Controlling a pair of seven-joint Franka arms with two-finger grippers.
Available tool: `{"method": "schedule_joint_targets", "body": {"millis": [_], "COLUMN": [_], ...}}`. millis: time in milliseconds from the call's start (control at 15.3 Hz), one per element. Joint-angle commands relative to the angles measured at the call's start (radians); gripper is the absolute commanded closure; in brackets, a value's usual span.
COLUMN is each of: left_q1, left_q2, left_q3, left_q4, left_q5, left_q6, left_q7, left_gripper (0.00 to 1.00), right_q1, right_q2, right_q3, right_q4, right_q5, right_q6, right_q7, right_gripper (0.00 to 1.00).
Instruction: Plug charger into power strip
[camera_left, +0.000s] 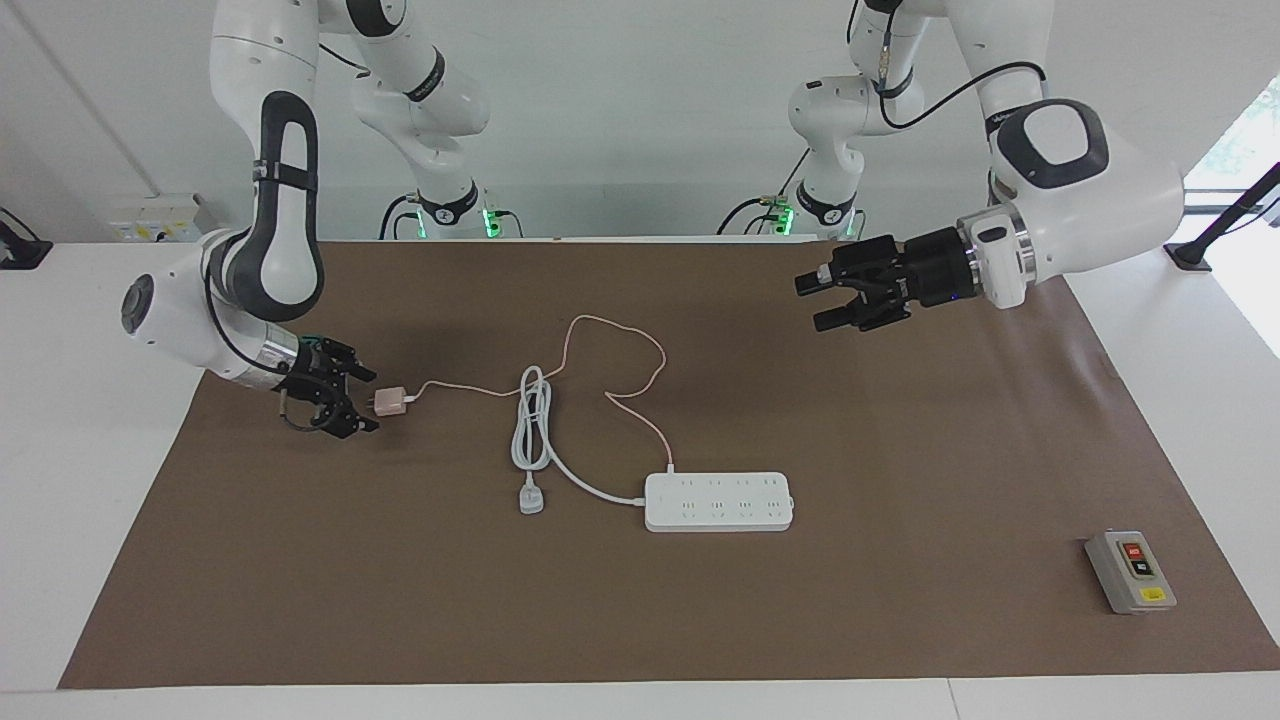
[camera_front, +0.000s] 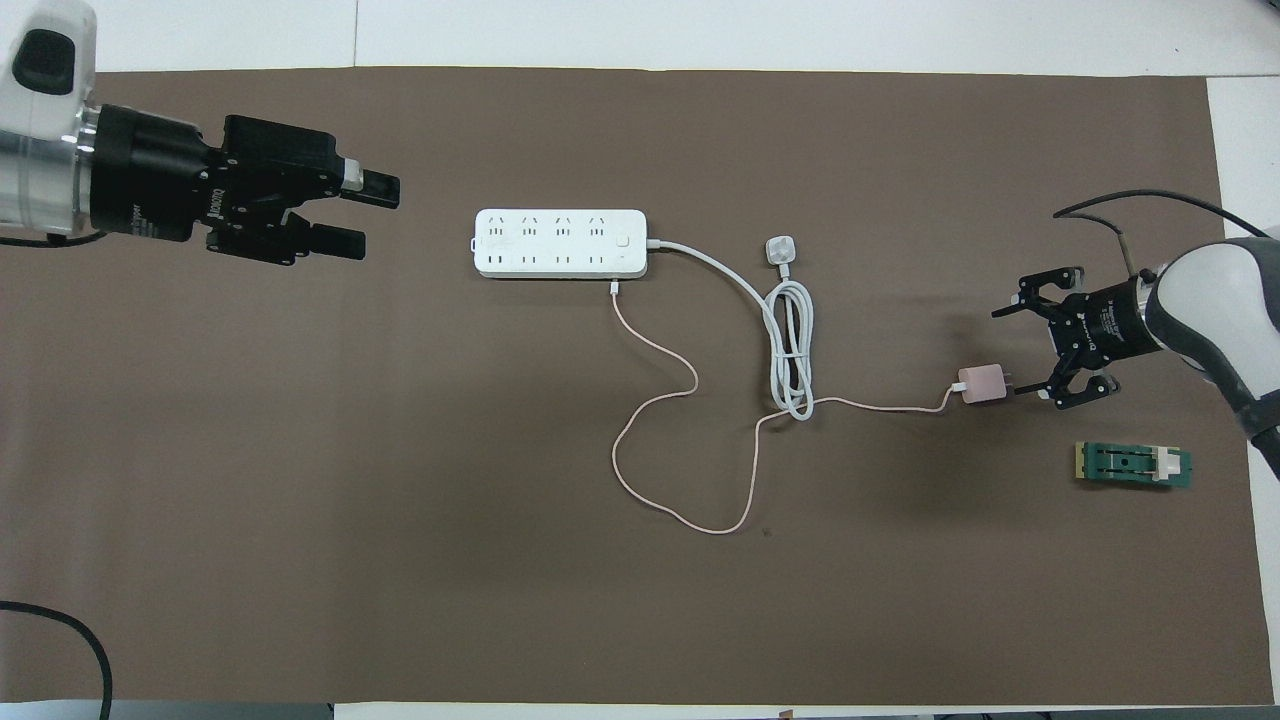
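The pale-pink charger lies on the brown mat toward the right arm's end, its prongs pointing at my right gripper. My right gripper is open and low, its fingertips just beside the prong end, not closed on it. The thin pink cable loops to a white tip at the edge of the white power strip. My left gripper is open and empty, raised over the mat at the left arm's end.
The strip's thick white cord lies coiled between strip and charger, with its white plug. A grey switch box sits far from the robots at the left arm's end. A small green part lies near the right gripper.
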Motion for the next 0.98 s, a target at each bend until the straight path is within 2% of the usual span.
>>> {"method": "schedule_joint_targets", "body": {"millis": [0,196,327,524,589,655,720,786,851,917], "left_q1": [-0.030,-0.034,-0.039,-0.086,-0.105,-0.113,-0.122,-0.134,-0.142,-0.148], "left_q2": [-0.029,-0.008,0.015,0.092,0.115,0.133,0.146,0.165,0.182,0.190], "left_q3": [0.010,0.010,0.010,0.013,0.015,0.015,0.015,0.015,0.015,0.014], "left_q4": [-0.136,-0.219,-0.227,-0.233,-0.233,-0.238,-0.238,-0.239,-0.241,-0.250], "left_q5": [-0.099,-0.266,-0.317,-0.467,-0.494,-0.498,-0.512,-0.540,-0.567,-0.598], "left_q6": [0.079,0.067,0.049,-0.006,-0.014,-0.010,-0.005,-0.005,-0.007,-0.005], "left_q7": [0.135,0.280,0.328,0.459,0.496,0.523,0.530,0.537,0.546,0.546], "left_gripper": [0.00,0.00,0.00,0.00,0.00,0.00,0.00,0.00,0.00,0.00], "right_q1": [-0.003,-0.003,-0.005,-0.008,-0.008,-0.008,-0.011,-0.008,-0.002,0.003], "right_q2": [-0.051,-0.052,-0.052,-0.049,-0.048,-0.047,-0.045,-0.045,-0.045,-0.045], "right_q3": [0.009,0.009,0.009,0.009,0.009,0.009,0.009,0.009,0.009,0.009], "right_q4": [-0.112,-0.140,-0.140,-0.144,-0.146,-0.144,-0.140,-0.140,-0.141,-0.141], "right_q5": [0.023,0.058,0.058,0.058,0.058,0.060,0.060,0.070,0.075,0.075], "right_q6": [0.052,0.103,0.104,0.111,0.114,0.121,0.130,0.134,0.138,0.138], "right_q7": [-0.063,-0.059,-0.059,-0.063,-0.066,-0.063,-0.060,-0.059,-0.057,-0.056], "right_gripper": [0.00,0.00,0.00,0.02,0.24,0.40,0.63,0.94,1.00,1.00]}}
